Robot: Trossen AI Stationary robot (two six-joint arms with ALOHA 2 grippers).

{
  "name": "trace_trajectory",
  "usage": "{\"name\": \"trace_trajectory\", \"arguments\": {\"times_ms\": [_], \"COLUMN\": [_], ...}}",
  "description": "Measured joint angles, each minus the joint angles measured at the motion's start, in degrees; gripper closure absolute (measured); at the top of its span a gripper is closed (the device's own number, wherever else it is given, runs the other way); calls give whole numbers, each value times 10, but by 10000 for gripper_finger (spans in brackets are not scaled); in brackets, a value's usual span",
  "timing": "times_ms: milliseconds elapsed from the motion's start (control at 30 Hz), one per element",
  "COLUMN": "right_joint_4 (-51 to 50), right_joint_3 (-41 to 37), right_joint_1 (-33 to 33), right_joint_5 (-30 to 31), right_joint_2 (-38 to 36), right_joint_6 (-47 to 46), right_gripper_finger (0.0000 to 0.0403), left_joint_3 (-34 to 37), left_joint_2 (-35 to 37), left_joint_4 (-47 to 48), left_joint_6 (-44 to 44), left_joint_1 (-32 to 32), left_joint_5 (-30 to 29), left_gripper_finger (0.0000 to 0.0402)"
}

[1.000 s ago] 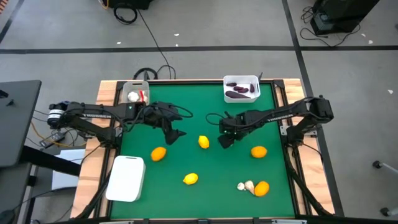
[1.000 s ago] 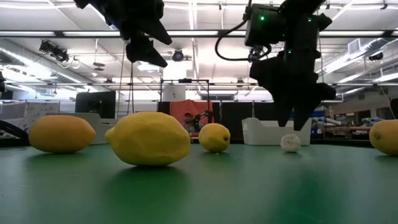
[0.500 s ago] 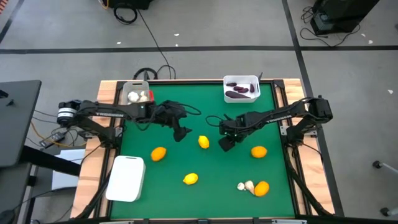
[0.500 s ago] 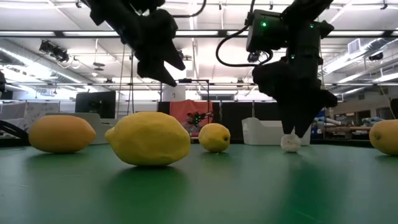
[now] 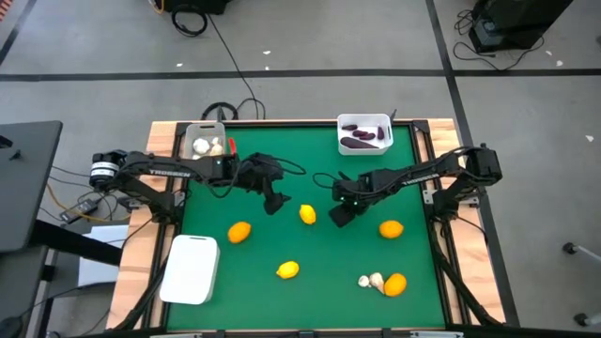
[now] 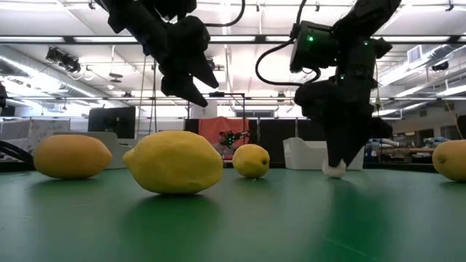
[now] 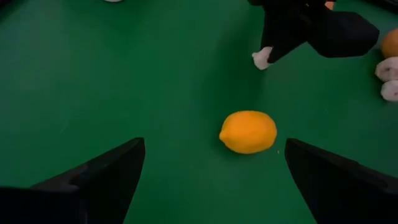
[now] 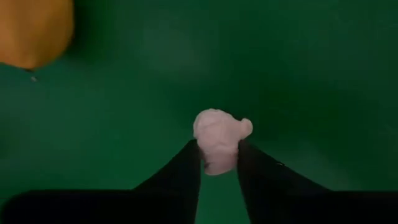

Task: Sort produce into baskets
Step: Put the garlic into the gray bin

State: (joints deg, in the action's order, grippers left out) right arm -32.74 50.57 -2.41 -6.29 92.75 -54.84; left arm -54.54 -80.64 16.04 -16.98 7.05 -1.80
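Observation:
A small off-white garlic bulb [image 8: 219,135] lies on the green table near its middle, and my right gripper [image 8: 219,157] is shut on it, pointing steeply down [image 6: 335,161]. My left gripper [image 5: 275,204] hangs open above the table, just left of a yellow lemon [image 5: 307,214]; its wrist view has that lemon [image 7: 248,131] ahead between the spread fingers. Oranges [image 5: 239,231] [image 5: 391,228] [image 5: 395,284], another lemon [image 5: 287,270] and two garlic bulbs [image 5: 371,280] rest on the table. A greyish basket [image 5: 191,131] holds garlic, and a white basket [image 5: 364,120] holds eggplants. My right gripper pinches the garlic bulb by its two opposite sides [image 8: 208,158] between its two fingers [image 8: 186,171]. The fingers come from above, pointing steeply down. The bulb sits at the fingertips with its underside on the table [image 6: 334,172].
A second white basket [image 5: 191,268] stands at the table's near left edge. Wooden rails [image 5: 161,141] frame the table. Green table lies bare between the scattered fruits, widest in the far middle [image 5: 291,150].
My left gripper has moved toward the table's right edge and down, nearer the yellow lemon, staying open. My right gripper has sunk onto the garlic bulb and closed its fingers on it; the bulb stays where it was.

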Motion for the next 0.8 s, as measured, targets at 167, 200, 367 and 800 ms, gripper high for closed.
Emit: {"name": "trace_trajectory", "arguments": {"times_ms": [167,200,367,800], "right_joint_4": [54,73,265,511], "right_joint_3": [0,0,0,0], "right_joint_1": [-1,-1,-3,-47], "right_joint_5": [-16,-22,-58,-86], "right_joint_2": [0,0,-1,-1], "right_joint_6": [9,9,6,-50], "right_gripper_finger": [362,368,369,364], "left_joint_3": [0,0,0,0], "left_joint_2": [0,0,0,0], "left_joint_4": [-4,-4,-24,-82], "left_joint_6": [68,76,91,257], "left_joint_1": [0,0,-4,-49], "left_joint_5": [0,0,4,18], "left_gripper_finger": [7,7,7,13]}}
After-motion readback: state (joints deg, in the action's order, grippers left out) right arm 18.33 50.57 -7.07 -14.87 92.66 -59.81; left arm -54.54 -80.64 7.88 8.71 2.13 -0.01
